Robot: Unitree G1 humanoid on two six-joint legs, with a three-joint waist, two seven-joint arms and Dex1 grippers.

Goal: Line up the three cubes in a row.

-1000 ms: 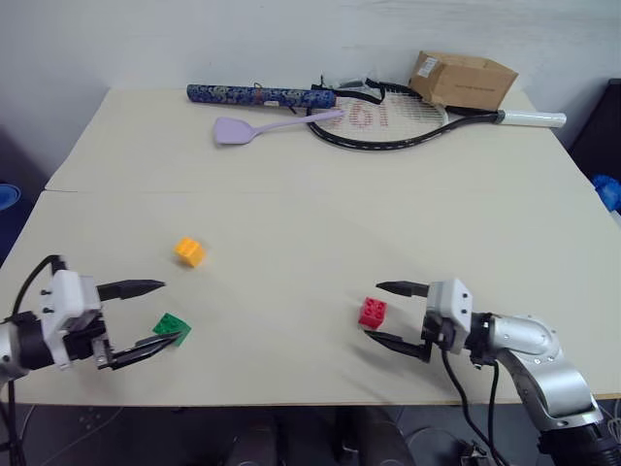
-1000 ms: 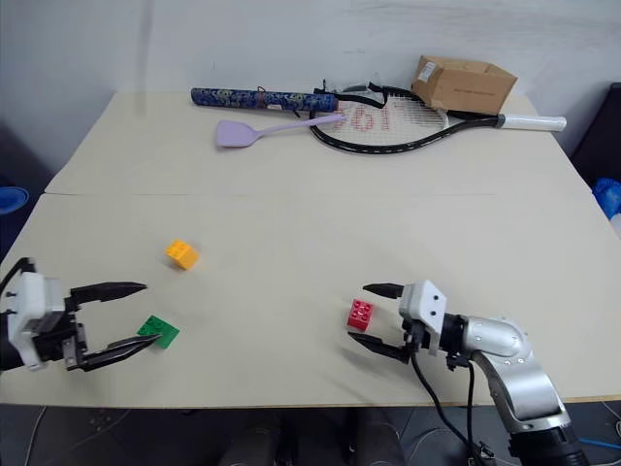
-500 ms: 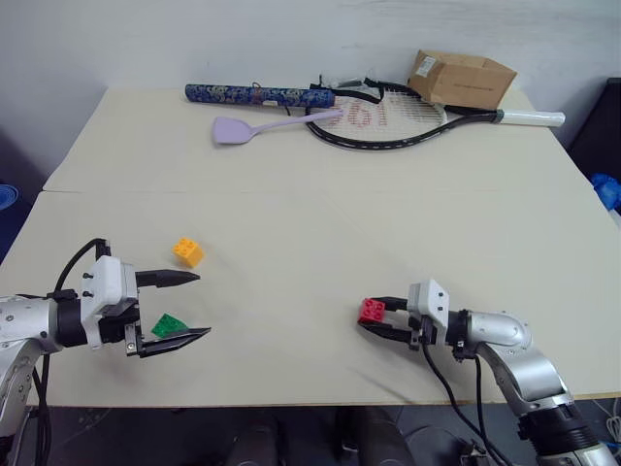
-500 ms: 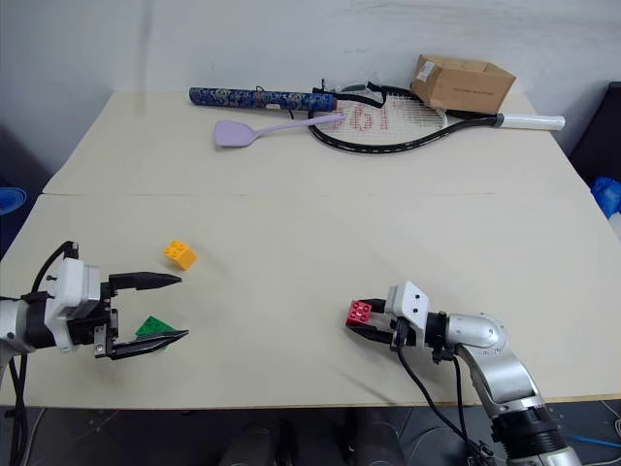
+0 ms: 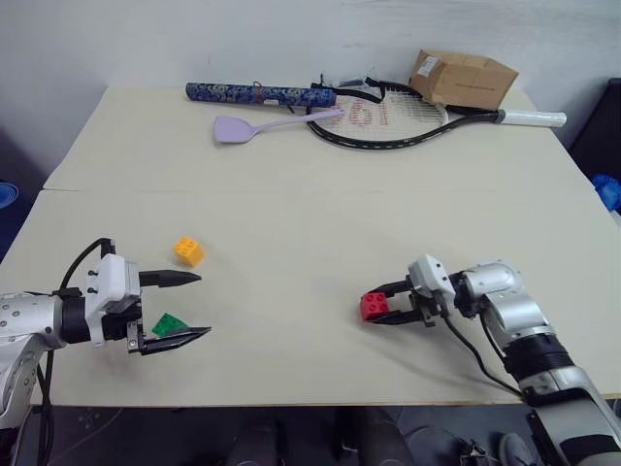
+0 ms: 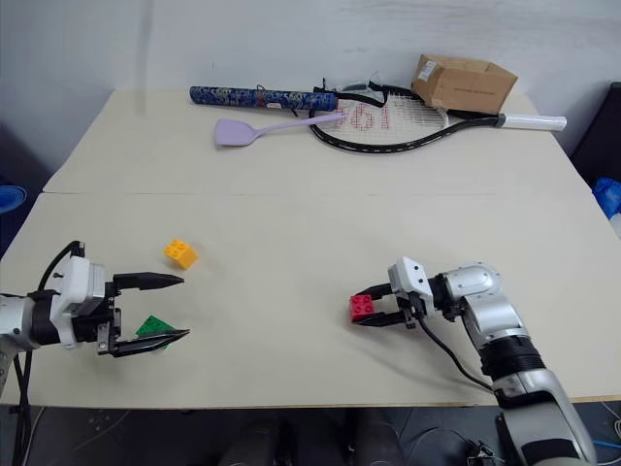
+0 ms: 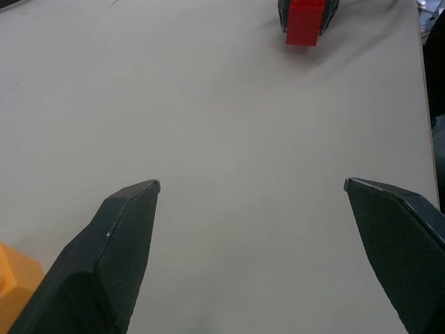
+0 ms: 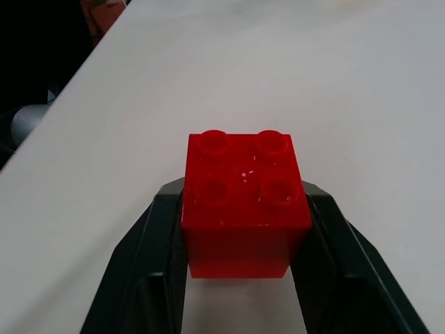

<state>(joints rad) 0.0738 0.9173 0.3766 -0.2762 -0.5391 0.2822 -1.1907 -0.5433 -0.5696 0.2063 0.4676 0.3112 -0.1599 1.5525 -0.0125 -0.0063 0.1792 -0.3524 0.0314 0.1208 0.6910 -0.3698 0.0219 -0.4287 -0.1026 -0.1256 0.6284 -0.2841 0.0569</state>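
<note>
My right gripper (image 5: 380,307) is shut on the red cube (image 5: 374,306) near the table's front right, low over the tabletop. The right wrist view shows the red cube (image 8: 243,202) studs-up between the two black fingers (image 8: 149,264). At the front left, my left gripper (image 5: 202,305) stands open and points right. The green cube (image 5: 167,325) lies tilted on the table, showing between its two fingers; they are above its height. The yellow-orange cube (image 5: 188,251) sits just beyond the upper finger. The left wrist view shows the red cube (image 7: 304,21) far ahead.
Along the table's far edge lie a blue patterned tube (image 5: 260,94), a lilac spatula (image 5: 243,128), a racket (image 5: 388,121) and a brown cardboard box (image 5: 461,78). The table's front edge (image 5: 291,400) runs close below both grippers.
My right gripper closed on the red cube, and its wrist has since swung so the forearm comes in from the right. The left gripper slid right until its fingers framed the green cube.
</note>
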